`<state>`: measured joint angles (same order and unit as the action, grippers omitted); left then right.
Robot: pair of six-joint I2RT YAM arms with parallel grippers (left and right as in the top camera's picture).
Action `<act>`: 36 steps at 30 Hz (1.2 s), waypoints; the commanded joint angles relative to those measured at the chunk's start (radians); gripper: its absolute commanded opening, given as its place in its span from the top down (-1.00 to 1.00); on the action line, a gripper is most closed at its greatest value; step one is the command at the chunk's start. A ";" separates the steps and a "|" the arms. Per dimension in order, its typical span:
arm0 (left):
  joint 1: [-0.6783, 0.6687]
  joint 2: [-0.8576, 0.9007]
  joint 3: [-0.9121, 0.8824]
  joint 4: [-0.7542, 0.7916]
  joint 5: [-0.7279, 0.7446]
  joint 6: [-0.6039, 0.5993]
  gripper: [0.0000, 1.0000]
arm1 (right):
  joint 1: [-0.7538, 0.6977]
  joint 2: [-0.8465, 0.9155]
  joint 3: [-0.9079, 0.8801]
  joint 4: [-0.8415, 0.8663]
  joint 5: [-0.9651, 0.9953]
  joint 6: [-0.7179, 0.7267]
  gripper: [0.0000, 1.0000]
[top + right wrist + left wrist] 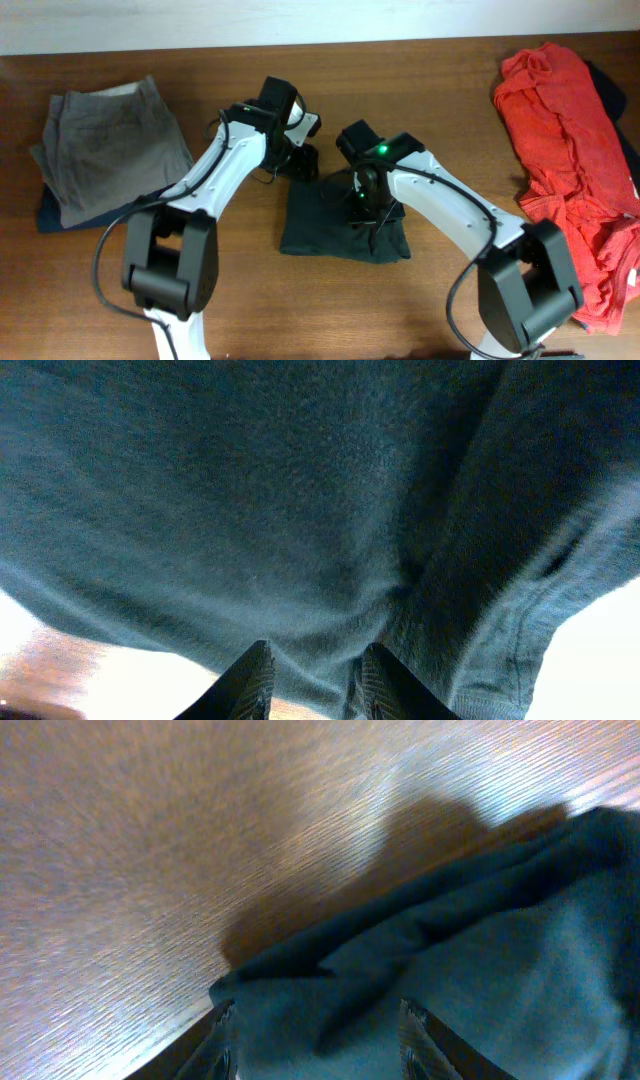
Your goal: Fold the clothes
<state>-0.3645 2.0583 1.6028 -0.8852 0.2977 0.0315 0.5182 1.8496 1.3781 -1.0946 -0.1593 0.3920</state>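
A dark teal garment (340, 228) lies folded in a rough square at the table's middle. My left gripper (300, 163) is at its far left corner. In the left wrist view its jaws (316, 1025) are half open and straddle the garment's edge (480, 950). My right gripper (366, 207) is over the garment's upper middle. In the right wrist view its jaws (314, 665) are partly apart with the teal cloth (300, 510) between them and filling the view. A heap of red clothes (565, 150) lies at the right.
A folded grey-brown pair of trousers (105, 145) lies at the far left on something dark blue (50, 212). A dark navy item (615, 100) shows under the red heap. The wooden table (420, 100) runs to a pale back edge.
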 commanded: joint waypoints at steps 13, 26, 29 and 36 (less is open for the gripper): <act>-0.001 0.106 0.015 -0.243 -0.142 -0.036 0.55 | -0.089 0.121 0.011 -0.053 0.333 0.031 0.35; -0.002 0.063 0.015 -0.477 -0.145 -0.198 0.78 | -0.106 0.109 0.014 0.032 0.374 -0.062 0.32; -0.001 -0.026 0.015 -0.374 -0.191 -0.195 0.66 | -0.124 0.044 0.015 0.029 0.374 -0.062 0.33; -0.002 -0.150 0.016 0.019 -0.011 -0.020 -0.48 | -0.166 -0.229 0.015 0.005 0.299 -0.044 0.20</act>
<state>-0.3664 1.9347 1.6123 -0.9237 0.1463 -0.1165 0.3618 1.7302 1.3781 -1.0733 0.1753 0.3382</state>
